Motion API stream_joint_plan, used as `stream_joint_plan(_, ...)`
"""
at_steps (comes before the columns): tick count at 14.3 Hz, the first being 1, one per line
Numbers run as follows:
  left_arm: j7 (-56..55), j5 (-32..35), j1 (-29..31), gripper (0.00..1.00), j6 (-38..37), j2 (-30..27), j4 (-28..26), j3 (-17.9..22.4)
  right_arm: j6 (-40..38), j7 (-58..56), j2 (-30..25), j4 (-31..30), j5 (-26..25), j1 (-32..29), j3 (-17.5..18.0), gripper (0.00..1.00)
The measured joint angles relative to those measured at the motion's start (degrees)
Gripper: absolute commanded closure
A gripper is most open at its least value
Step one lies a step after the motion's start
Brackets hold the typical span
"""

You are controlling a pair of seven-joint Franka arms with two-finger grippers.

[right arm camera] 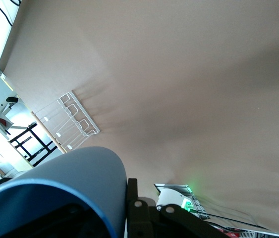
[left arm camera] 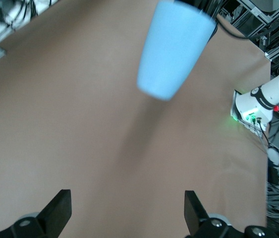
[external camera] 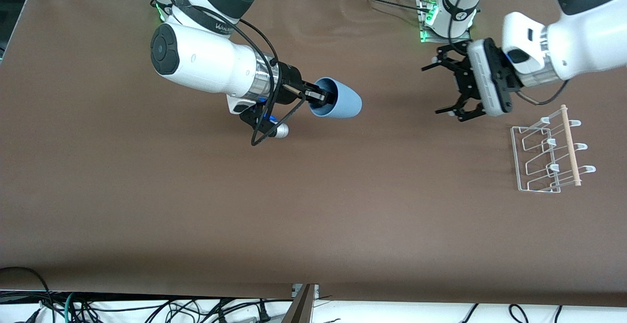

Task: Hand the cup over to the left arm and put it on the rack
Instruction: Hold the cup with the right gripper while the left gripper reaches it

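Observation:
The light-blue cup (external camera: 338,99) lies on its side in the air over the brown table. My right gripper (external camera: 319,96) is shut on its rim, with one finger inside and one outside. The cup's closed bottom points toward the left arm's end. In the right wrist view the cup (right arm camera: 65,188) fills the corner beside a black finger (right arm camera: 135,208). My left gripper (external camera: 446,87) hangs open over the table, apart from the cup and facing it. From the left wrist the cup (left arm camera: 174,47) shows ahead of the open gripper (left arm camera: 127,215). The white wire rack (external camera: 548,154) stands at the left arm's end.
A brown cloth (external camera: 294,205) covers the table. The left arm's base (external camera: 448,19) with a green light stands along the robots' edge. The rack (right arm camera: 77,121) with its wooden dowel (external camera: 570,145) also shows in the right wrist view. Cables (external camera: 147,310) lie under the edge nearest the front camera.

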Motion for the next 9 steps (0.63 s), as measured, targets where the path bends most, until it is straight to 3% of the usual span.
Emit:
stream_joint_plan(5,7.52,-2.27,-0.4,0.0,7.2,2.55,-0.36,-2.78,0.38,0.04,0.01,0.0,0.03,0.18,0.0,1.0)
stream_joint_plan(9,8.82,-2.96,-0.49,0.0,18.11,7.44,-0.42,-8.77,0.46,0.05,0.01,0.0,0.04,0.52,0.01,1.0)
